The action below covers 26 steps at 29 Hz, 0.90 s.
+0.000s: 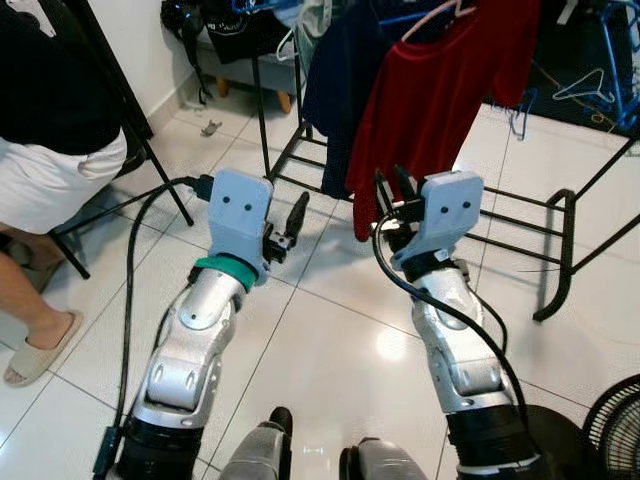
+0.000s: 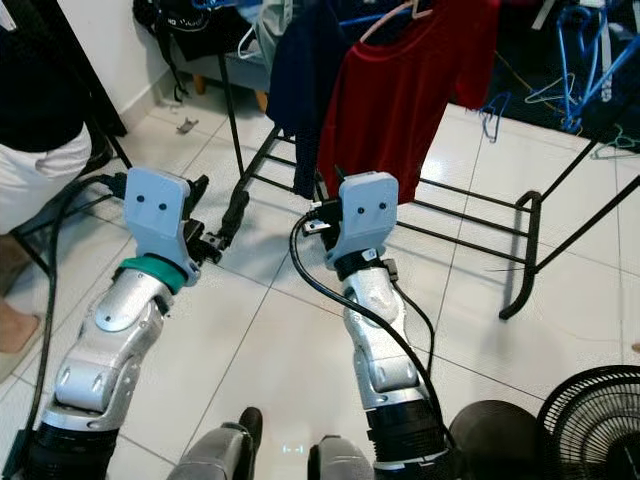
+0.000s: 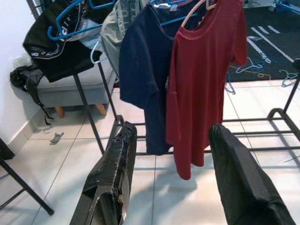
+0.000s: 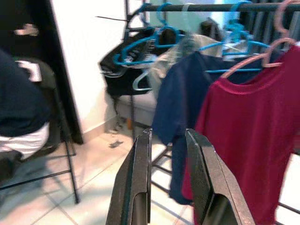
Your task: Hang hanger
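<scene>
A red shirt (image 1: 430,100) hangs on a pink hanger (image 4: 262,58) from the black rack rail (image 4: 211,7), beside a navy shirt (image 1: 335,90) on a blue hanger. My right gripper (image 1: 392,185) is raised just before the red shirt's lower hem, open with a narrow gap and nothing between its fingers (image 4: 140,178). To the left, lower and short of the rack, my left gripper (image 3: 172,131) is spread wide open and empty. Several blue hangers (image 4: 140,47) hang further along the rail.
The rack's black base bars (image 1: 560,230) cross the white tile floor ahead. A person (image 1: 50,150) sits on a black chair at the left, one sandalled foot (image 1: 35,350) on the floor. A fan (image 1: 615,430) stands at the near right. Loose blue hangers (image 1: 590,90) lie beyond the rack.
</scene>
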### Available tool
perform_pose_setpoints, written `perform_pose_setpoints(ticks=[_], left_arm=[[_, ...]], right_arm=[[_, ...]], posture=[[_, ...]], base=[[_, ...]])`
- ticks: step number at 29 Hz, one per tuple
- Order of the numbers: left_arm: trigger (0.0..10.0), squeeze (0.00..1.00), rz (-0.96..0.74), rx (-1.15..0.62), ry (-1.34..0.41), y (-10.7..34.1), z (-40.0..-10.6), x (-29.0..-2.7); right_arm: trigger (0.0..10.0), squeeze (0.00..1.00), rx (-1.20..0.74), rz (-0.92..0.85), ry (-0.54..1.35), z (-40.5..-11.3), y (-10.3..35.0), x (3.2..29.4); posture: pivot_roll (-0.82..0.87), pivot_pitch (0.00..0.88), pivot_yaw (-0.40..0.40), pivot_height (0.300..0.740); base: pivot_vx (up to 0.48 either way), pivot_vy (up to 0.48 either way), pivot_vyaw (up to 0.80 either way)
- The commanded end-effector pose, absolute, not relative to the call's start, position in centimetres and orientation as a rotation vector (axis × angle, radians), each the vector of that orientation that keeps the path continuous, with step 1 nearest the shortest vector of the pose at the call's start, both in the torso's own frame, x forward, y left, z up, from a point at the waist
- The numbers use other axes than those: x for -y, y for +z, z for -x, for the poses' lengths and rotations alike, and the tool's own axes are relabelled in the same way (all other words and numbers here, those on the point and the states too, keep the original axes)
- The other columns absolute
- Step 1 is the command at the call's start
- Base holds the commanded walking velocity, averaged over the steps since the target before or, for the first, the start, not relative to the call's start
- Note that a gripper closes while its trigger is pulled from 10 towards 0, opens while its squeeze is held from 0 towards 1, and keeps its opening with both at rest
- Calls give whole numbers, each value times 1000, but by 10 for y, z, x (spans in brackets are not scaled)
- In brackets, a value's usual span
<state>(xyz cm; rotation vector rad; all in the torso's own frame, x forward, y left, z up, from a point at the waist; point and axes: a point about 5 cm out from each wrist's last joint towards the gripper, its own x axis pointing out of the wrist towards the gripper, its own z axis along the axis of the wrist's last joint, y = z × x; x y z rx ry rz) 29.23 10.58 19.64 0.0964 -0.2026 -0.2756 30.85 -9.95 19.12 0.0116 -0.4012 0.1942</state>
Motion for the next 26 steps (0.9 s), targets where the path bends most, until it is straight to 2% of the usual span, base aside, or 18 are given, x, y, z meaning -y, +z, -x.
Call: perform_pose_setpoints(ticks=[1,3,4,12,14,21,26], left_arm=[[10000,0,-104,196,-287,194,-292,-104],[10000,0,-105,194,-288,194,-292,-104],[10000,0,-107,189,-290,192,-293,-104],[10000,0,-109,193,-292,193,-296,-102],[10000,0,-122,219,-295,197,-299,-100],[10000,0,-159,272,-319,206,-302,-97],[10000,0,-167,290,-335,209,-302,-94]], right_arm=[[10000,0,391,-5,129,-311,188,112],[10000,0,389,0,106,-312,188,116],[10000,0,386,32,29,-314,187,131],[10000,0,375,64,-60,-314,186,153],[10000,0,331,95,-105,-312,181,166],[10000,0,305,125,-152,-314,180,183],[10000,0,315,126,-162,-316,183,185]], posture=[[-43,110,75,740],[-46,107,75,740],[-58,99,78,740],[-76,96,84,740],[-76,96,84,740],[-89,97,75,740],[-88,95,74,740]], base=[[465,0,0],[465,0,0],[465,0,0],[465,0,0],[465,0,0],[465,0,0],[465,0,0]])
